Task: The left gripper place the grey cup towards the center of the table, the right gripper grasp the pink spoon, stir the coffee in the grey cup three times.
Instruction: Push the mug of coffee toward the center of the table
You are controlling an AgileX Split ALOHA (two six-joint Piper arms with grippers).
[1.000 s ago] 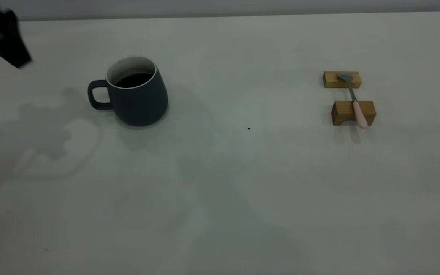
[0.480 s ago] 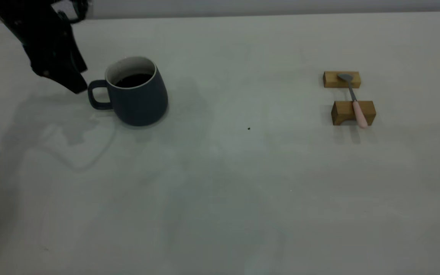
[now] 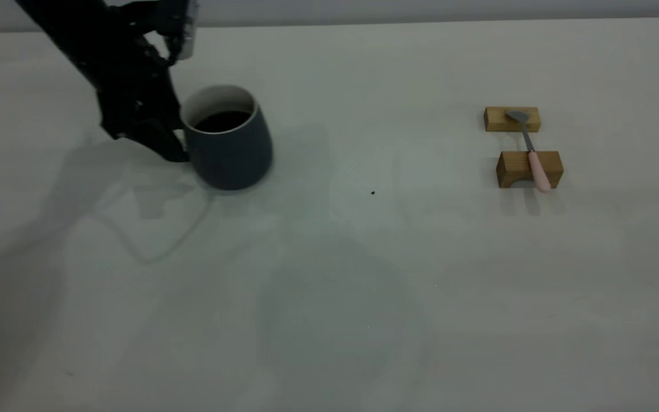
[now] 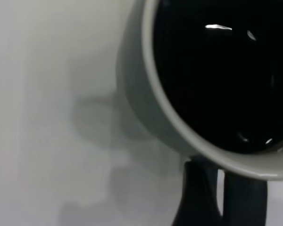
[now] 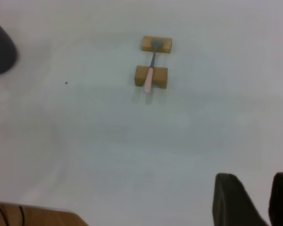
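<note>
The grey cup point(image 3: 229, 151) stands upright on the left half of the table point(image 3: 329, 274), with dark coffee point(image 3: 223, 120) inside. My left gripper point(image 3: 172, 146) is at the cup's left side, shut on the handle, which it hides. In the left wrist view the cup's pale rim point(image 4: 179, 127) and the coffee point(image 4: 217, 75) fill the frame just beyond that gripper point(image 4: 221, 188). The pink spoon point(image 3: 537, 169) lies across two wooden blocks at the right. My right gripper point(image 5: 253, 181) hangs open well above the table, far from the spoon point(image 5: 148, 82), and is outside the exterior view.
The spoon's bowl rests on the far wooden block point(image 3: 511, 119) and its handle on top of the near block point(image 3: 515, 169). A tiny dark speck point(image 3: 372, 193) marks the table's middle. A wooden table edge point(image 5: 37, 214) shows in the right wrist view.
The left arm came in from the far left, reached the cup's handle and closed on it. The cup has shifted a little to the right. The spoon has not moved.
</note>
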